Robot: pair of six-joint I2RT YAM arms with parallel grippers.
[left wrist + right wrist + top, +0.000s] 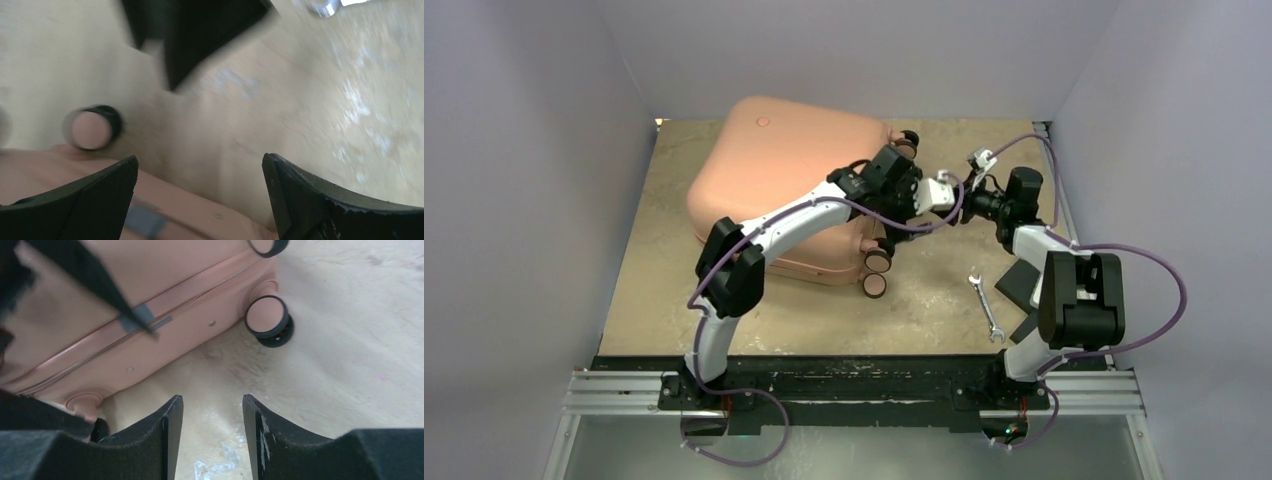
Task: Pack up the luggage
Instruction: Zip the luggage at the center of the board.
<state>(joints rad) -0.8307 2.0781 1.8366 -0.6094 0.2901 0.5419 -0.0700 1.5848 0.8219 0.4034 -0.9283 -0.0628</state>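
The salmon-pink luggage (784, 180) lies closed and flat at the back centre-left of the table. My left gripper (902, 200) reaches over its right edge, near the wheels (876, 262). In the blurred left wrist view the gripper (200, 165) is wide open and empty above the luggage edge (190, 210), with one wheel (90, 127) at the left. My right gripper (944, 195) hangs just right of the luggage, close to the left one. In the right wrist view it (212, 405) is partly open and empty over bare table, facing the zipped luggage side (150, 305) and a wheel (267, 315).
A silver wrench (986, 305) lies on the table at the front right. Two flat black pads (1022, 283) lie beside it, partly under the right arm. Grey walls close in the table on three sides.
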